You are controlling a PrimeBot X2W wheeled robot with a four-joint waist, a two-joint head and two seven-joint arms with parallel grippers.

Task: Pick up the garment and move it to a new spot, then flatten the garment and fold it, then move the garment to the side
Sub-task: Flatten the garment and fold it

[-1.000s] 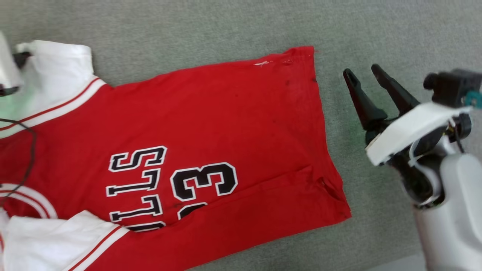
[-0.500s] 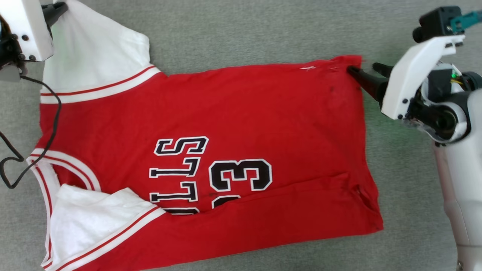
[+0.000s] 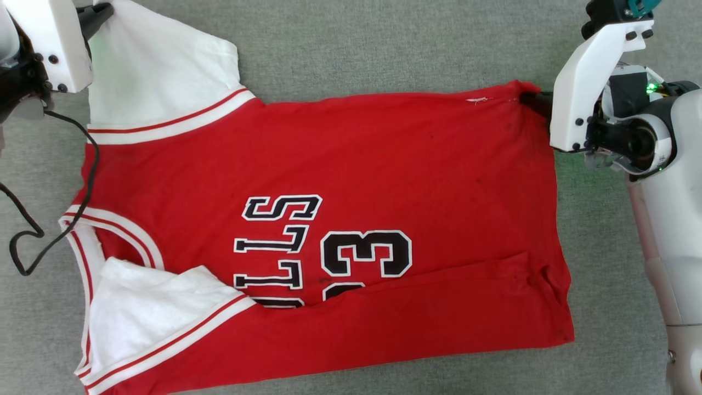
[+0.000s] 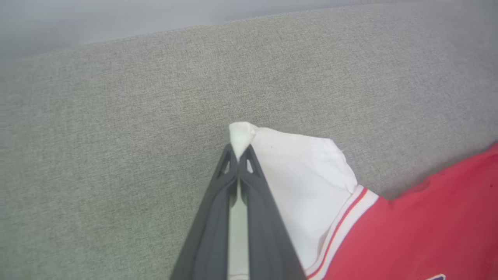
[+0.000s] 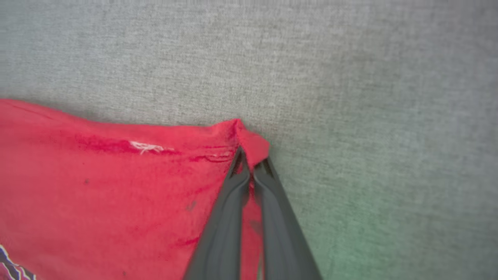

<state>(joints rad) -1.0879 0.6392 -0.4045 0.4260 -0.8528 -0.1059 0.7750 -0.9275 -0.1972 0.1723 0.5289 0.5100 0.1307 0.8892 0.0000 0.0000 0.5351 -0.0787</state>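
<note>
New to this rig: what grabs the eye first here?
A red shirt lies spread across the grey surface, with black-and-white print near its middle. The left gripper is shut on the tip of the white sleeve at the head view's upper left. The right gripper is shut on the hem corner at its upper right.

fingers (image 4: pixel 255 182) pinching garment (image 4: pixel 307 182) sleeve corner
</note>
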